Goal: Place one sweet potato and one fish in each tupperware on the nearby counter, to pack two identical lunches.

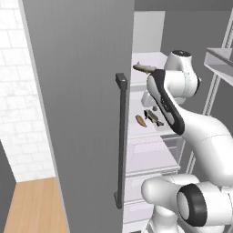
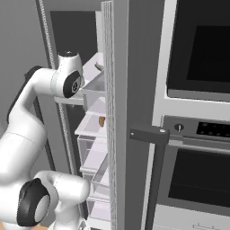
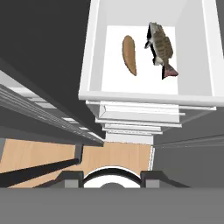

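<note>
Hand view looking down on sweet potato (image 3: 129,55) and fish (image 3: 161,46) lying side by side on white fridge shelf (image 3: 142,83) — awaiting pickup; jaw opening impossible to tell.

Two fish (image 3: 161,47) (image 1: 144,68); one sweet potato (image 3: 129,55); two fridge door handles (image 1: 121,139)

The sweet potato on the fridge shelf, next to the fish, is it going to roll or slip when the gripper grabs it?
The sweet potato is a smooth, tapered oval, so it would probably roll sideways if nudged. Its narrowing ends may slip from the fingers; gripping across the thicker middle looks safer. It lies apart from the fish, leaving some room.
</note>
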### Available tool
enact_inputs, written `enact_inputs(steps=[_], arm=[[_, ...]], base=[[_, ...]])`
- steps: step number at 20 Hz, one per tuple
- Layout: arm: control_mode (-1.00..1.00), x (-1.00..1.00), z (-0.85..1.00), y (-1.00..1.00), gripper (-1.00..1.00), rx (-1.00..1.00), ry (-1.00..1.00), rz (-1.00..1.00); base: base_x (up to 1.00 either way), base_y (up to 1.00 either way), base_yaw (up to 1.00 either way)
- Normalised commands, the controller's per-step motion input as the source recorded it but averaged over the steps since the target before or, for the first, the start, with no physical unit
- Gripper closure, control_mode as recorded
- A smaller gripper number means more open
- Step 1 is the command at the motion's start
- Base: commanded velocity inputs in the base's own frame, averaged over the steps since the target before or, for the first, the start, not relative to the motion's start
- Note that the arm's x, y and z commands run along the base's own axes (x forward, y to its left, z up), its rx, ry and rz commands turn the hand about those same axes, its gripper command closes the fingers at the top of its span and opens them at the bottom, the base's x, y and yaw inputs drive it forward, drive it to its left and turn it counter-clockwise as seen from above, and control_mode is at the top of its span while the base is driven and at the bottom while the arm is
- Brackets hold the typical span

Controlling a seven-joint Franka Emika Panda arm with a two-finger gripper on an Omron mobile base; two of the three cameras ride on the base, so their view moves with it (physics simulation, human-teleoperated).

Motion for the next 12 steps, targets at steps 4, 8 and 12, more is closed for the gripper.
enact_inputs(steps=[4, 8, 12], arm=[[-1.0, -0.05, -0.16, 0.0, -1.0, 0.0, 0.0, -0.02], [-1.0, 0.0, -0.49, 0.0, -1.0, 0.0, -0.07, -0.05], [-1.0, 0.0, -0.44, 0.0, -1.0, 0.0, -0.13, 0.0]], base=[[0.0, 0.0, 0.0], [0.0, 0.0, 0.0], [0.0, 0.0, 0.0]])
